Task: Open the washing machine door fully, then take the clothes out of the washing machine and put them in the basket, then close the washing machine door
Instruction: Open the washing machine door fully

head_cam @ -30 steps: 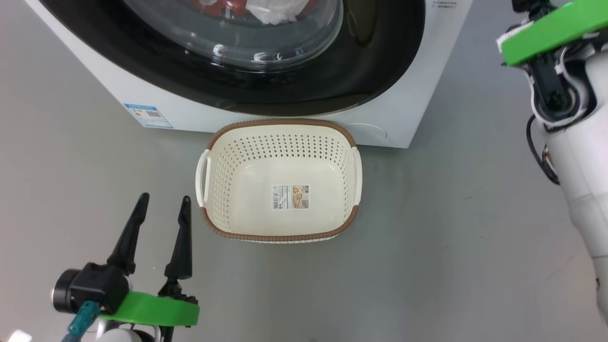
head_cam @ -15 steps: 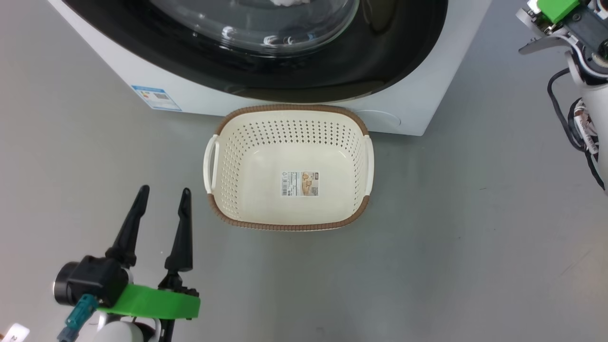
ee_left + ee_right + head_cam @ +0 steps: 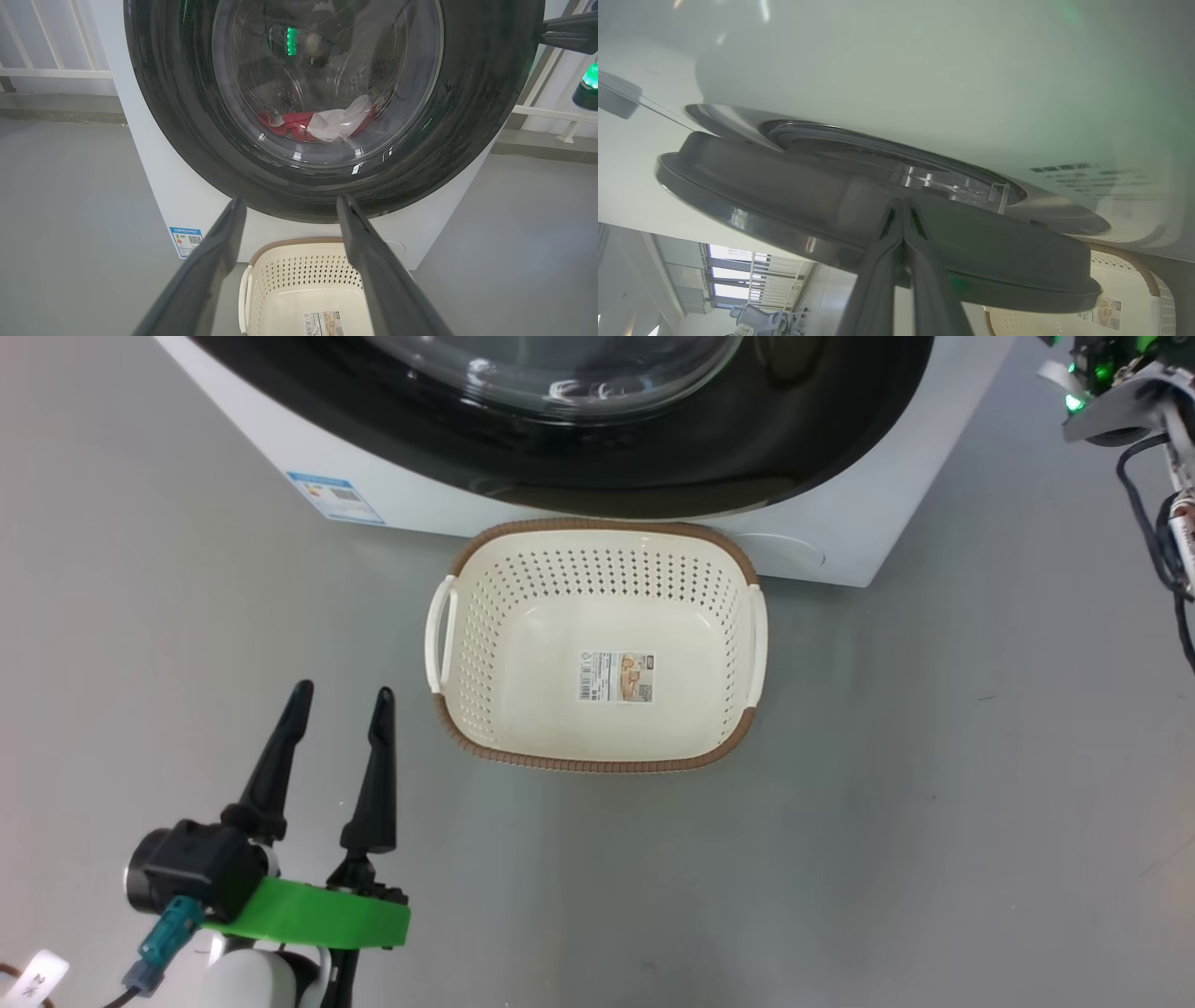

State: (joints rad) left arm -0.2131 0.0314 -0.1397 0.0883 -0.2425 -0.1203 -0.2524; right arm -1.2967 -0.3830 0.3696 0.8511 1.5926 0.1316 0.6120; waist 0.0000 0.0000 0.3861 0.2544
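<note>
The washing machine door [image 3: 327,88] is at most a crack open. From the right wrist view its black ring seems to stand a little off the white front of the washing machine [image 3: 154,186], with a sliver of the grey recess showing behind it. From the left wrist view it looks nearly flush. So I'd say the first step has only begun, and the door is nowhere near fully open.

Through the glass the clothes [image 3: 317,126], red with a pale white piece on top, lie at the bottom of the drum. None are out yet.

The basket [image 3: 597,763] sits on the floor [image 3: 840,849] just in front of the machine, below the door. It holds nothing but the paper label on its bottom.

The right gripper [image 3: 903,205] has its jaws clenched together with nothing between them, and the tips are up against the door's rim. I can't tell whether they are hooked behind it. The left gripper [image 3: 342,691] hangs over the floor to the left of the basket, jaws spread wide and holding nothing.

Left to do: swing the door wide, move the clothes into the basket, and shut the door.
</note>
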